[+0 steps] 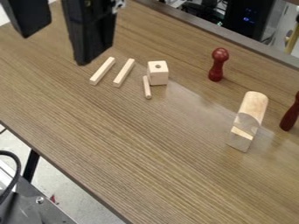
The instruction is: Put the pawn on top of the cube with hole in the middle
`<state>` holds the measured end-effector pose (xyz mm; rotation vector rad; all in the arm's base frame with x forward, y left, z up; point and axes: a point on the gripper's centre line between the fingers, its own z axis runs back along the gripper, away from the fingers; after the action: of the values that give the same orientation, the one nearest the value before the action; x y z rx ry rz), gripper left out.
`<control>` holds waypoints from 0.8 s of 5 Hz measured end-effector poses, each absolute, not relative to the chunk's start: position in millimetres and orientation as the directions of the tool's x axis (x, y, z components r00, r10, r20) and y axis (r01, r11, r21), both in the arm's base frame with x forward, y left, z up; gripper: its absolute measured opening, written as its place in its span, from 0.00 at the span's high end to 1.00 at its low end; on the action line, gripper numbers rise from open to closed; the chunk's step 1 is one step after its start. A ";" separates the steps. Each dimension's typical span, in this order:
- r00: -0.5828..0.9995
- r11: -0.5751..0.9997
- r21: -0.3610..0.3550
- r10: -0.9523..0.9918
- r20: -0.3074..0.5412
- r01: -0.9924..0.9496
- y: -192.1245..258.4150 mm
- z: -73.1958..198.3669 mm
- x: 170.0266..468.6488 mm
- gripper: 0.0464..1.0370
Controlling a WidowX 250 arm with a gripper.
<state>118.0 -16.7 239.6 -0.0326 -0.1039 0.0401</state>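
The black gripper (56,49) hangs at the upper left, open, its two fingers wide apart with nothing between them. Right of it, the light wooden cube (158,73) sits on the table with a dark round hole in its top face. A dark red pawn (217,64) with a round head stands upright to the right of the cube, apart from it. Another dark red turned piece (290,117) is cut off by the right edge.
Two light wooden sticks (102,71) (123,73) lie left of the cube, and a short dowel (147,87) lies close by its lower left side. A rounded wooden piece (253,106) is at the right. The brown table (146,157) has its front edge at lower left.
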 end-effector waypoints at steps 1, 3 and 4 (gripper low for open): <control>0.995 0.999 -0.033 0.042 0.089 -0.039 -16.8 235.7 116.8 0.04; 0.995 0.999 -0.025 0.023 0.095 -0.020 -38.2 202.9 148.8 0.04; 0.992 0.999 -0.036 0.013 0.122 -0.009 -44.5 190.1 169.0 0.04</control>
<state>169.0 -44.5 190.1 -0.0357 -0.1223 0.0109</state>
